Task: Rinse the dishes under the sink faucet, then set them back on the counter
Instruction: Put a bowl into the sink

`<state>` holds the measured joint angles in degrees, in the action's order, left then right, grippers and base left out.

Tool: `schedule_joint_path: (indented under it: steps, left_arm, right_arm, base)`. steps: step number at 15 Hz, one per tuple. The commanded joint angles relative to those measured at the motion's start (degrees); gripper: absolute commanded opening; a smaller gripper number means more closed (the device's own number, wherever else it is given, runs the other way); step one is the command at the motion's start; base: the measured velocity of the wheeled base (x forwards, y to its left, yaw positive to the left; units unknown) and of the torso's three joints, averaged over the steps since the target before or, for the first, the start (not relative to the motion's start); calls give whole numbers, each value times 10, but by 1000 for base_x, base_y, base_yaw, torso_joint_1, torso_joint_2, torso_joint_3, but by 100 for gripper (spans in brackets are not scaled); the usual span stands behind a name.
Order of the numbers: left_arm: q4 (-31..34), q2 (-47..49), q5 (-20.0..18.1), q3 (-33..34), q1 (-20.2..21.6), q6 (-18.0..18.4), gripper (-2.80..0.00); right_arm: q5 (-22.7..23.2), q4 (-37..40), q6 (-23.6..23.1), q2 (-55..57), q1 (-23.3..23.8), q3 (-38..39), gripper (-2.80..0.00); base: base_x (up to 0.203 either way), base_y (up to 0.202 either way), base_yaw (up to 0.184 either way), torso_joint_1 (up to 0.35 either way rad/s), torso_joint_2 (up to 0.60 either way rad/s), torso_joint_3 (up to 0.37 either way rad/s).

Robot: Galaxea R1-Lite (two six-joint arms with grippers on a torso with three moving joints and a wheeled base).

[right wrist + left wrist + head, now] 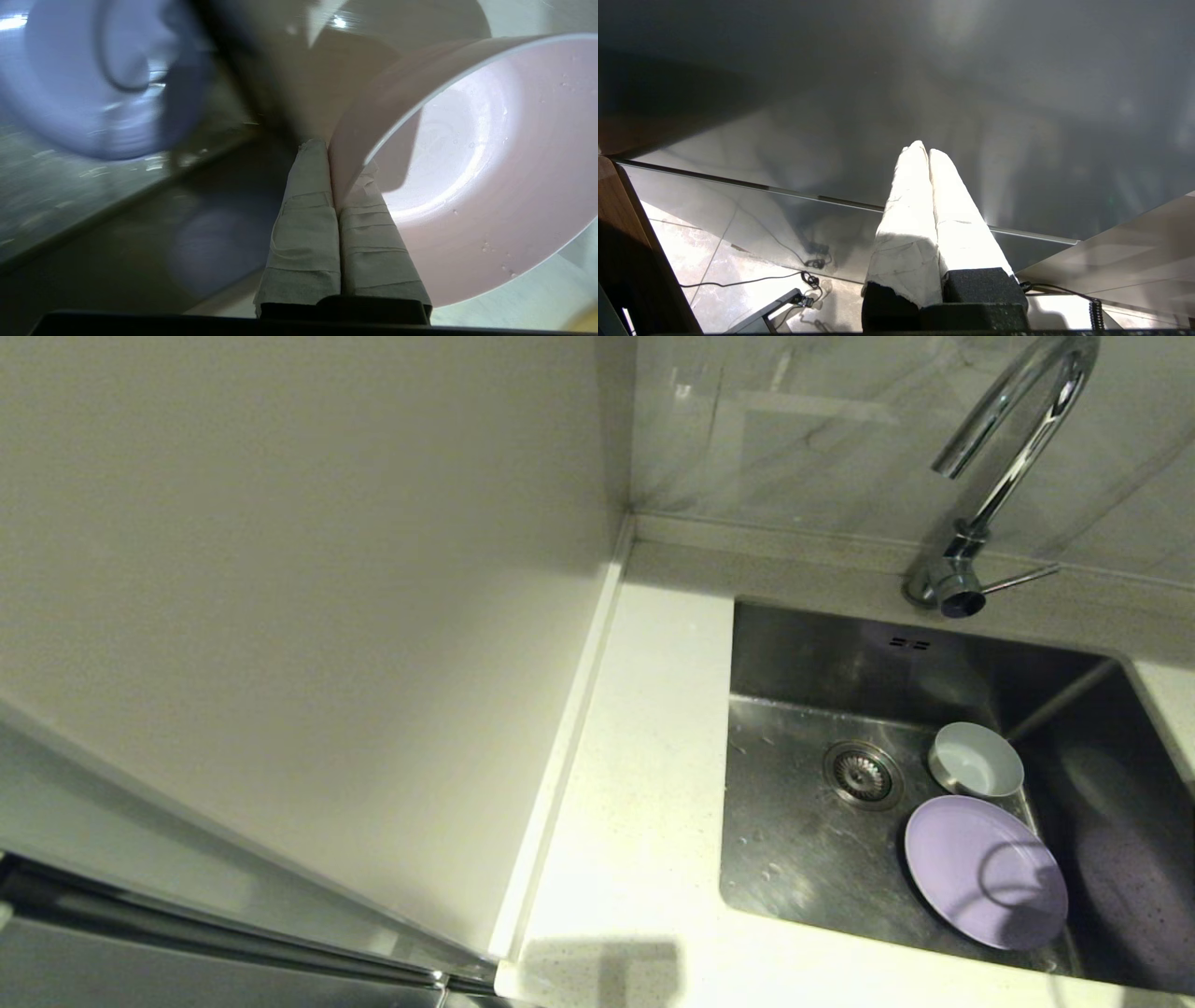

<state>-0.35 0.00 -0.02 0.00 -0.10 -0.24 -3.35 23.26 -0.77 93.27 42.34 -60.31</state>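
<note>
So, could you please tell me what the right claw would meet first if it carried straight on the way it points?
Probably the steel sink wall. The right claw, shut on the pink bowl rim, points past the lavender plate, which lies off to one side; depth is hard to judge.

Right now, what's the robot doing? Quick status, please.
Right gripper shut on pink bowl rim. Left gripper shut, parked. Lavender plate and pale bowl in sink. Nothing blocking.
</note>
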Motion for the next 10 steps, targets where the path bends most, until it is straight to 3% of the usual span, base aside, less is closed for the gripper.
schedule_joint_path:
  steps: [1,6,8,10]
  left_arm:
    - [0,0,0,2,0,0,-280]
    - [-1,0,0,2,0,0,-280]
    - [0,0,0,2,0,0,-280]
    - [0,0,0,2,0,0,-280]
  right_arm:
    - [0,1,31,-60,-97,5,-280]
    - [-95,16,157,-87,-365,4,-280]
    - [-147,19,199,-58,-436,1,-280]
    - [-167,20,225,-9,-478,-25,-280]
  base:
    - [0,0,0,0,0,0]
    - [0,0,0,0,0,0]
    - [0,0,0,0,0,0]
    - [0,0,0,0,0,0]
